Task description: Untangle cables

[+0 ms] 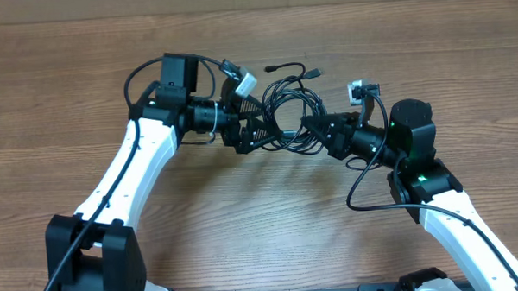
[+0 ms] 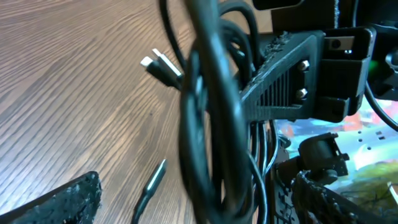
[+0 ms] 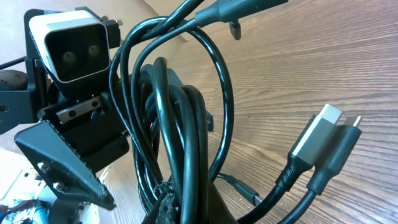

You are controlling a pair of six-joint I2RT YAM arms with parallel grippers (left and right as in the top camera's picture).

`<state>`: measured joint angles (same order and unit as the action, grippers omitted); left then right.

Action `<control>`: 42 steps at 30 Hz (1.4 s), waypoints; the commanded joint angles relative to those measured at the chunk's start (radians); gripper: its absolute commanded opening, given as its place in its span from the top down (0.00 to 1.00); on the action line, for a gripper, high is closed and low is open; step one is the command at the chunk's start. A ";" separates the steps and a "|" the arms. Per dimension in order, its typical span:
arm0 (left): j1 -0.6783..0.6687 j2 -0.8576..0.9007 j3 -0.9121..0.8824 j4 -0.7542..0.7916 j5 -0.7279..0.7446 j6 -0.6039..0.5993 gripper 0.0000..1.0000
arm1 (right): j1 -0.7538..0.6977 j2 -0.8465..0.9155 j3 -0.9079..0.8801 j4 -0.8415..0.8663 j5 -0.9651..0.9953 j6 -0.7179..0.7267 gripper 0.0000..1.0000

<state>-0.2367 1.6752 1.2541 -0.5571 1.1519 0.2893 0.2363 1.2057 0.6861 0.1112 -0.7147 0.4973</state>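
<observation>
**Inspector:** What was the state of the right gripper (image 1: 314,126)?

**Assessor:** Closed on the cables (image 1: 289,110). In its wrist view the jaws were pinched on the black bundle, and several loops rose straight up from between the fingers.

**Inspector:** And the left gripper (image 1: 253,134)?

**Assessor:** Wide open and holding nothing. Its two fingers stood apart with the bundle hanging between them, directly ahead of its camera. Whether either pad (image 2: 65,199) touched a cord could not be told.

**Inspector:** How did the two grippers stand to each other?

**Assessor:** Tip to tip, close together, with the coil between them. One ribbed finger of the right gripper showed just behind the cords in the left wrist view.

**Inspector:** Where were the loose ends?

**Assessor:** Two plugs (image 3: 324,132), one silver-tipped and one smaller, lay side by side to the right of the right gripper's hold. Another plug (image 1: 313,73) hung in the air beyond the right gripper's fingertips. A further end (image 1: 274,69) lay beyond the left gripper's tips.
</observation>
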 commanded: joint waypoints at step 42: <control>-0.037 -0.028 0.024 -0.214 -0.475 0.275 0.96 | -0.002 -0.001 0.014 -0.121 0.043 -0.339 0.23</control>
<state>-0.2687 1.6752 1.2594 -0.7475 0.7010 0.4549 0.2363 1.2057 0.6861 -0.0158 -0.6765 0.2806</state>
